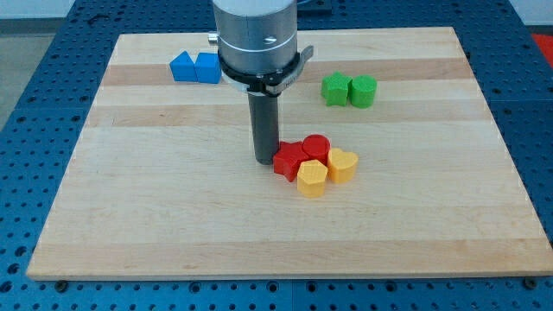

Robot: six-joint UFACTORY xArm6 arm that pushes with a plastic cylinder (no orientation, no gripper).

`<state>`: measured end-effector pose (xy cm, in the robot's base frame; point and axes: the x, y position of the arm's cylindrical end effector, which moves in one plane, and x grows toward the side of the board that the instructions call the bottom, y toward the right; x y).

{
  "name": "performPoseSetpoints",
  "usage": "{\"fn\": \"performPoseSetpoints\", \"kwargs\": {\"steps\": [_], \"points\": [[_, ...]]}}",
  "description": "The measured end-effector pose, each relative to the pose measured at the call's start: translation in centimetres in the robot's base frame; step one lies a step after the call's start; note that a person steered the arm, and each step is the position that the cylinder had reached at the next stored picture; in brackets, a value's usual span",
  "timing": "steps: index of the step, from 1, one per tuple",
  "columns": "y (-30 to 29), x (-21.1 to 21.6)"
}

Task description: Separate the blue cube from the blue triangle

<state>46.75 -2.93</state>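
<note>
The blue triangle (pixel 181 66) and the blue cube (pixel 208 67) sit side by side, touching, near the view's top left of the wooden board (pixel 155 216); the triangle is on the left. My tip (pixel 263 161) rests on the board near the middle, well below and to the right of the blue pair. It stands right against the left side of a red star-shaped block (pixel 289 161).
A red cylinder (pixel 315 148), a yellow heart-like block (pixel 342 164) and a yellow block (pixel 312 179) cluster with the red star. Two green blocks (pixel 335 88) (pixel 363 91) sit at the upper right. The arm's grey body (pixel 256 39) hangs over the top centre.
</note>
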Motion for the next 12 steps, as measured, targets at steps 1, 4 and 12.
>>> {"fn": "performPoseSetpoints", "kwargs": {"steps": [1, 4, 12], "points": [[0.3, 0.3], [-8.5, -6.1], [-9.4, -22.2]]}}
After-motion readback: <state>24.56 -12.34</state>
